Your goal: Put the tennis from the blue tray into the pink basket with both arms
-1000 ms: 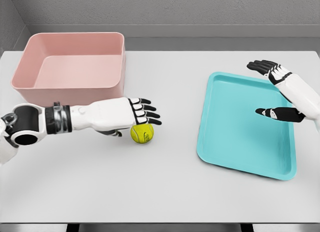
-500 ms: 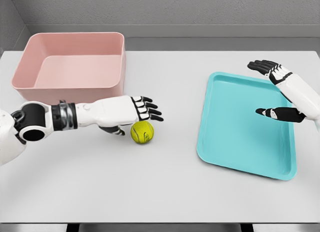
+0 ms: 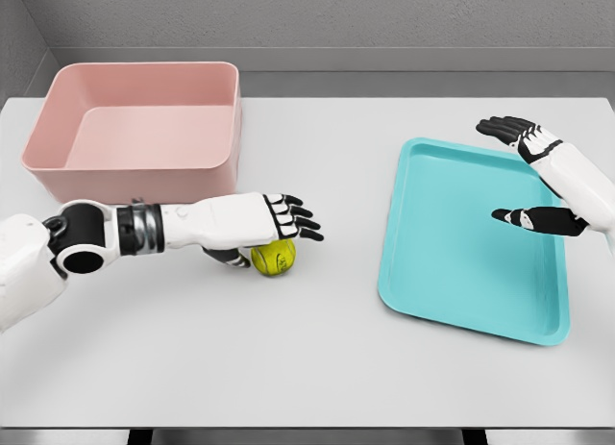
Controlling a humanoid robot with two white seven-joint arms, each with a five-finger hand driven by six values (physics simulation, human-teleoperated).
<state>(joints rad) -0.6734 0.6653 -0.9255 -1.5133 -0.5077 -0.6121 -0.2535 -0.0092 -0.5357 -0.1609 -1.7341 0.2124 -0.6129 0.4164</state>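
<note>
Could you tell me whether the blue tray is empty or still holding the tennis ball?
Empty. The blue tray shows only bare floor; the tennis ball lies on the table under the left hand.

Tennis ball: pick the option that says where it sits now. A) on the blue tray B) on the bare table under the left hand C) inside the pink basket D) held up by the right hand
B: the tennis ball rests on the white table, between the pink basket and the blue tray, with the left hand spread over it.
</note>
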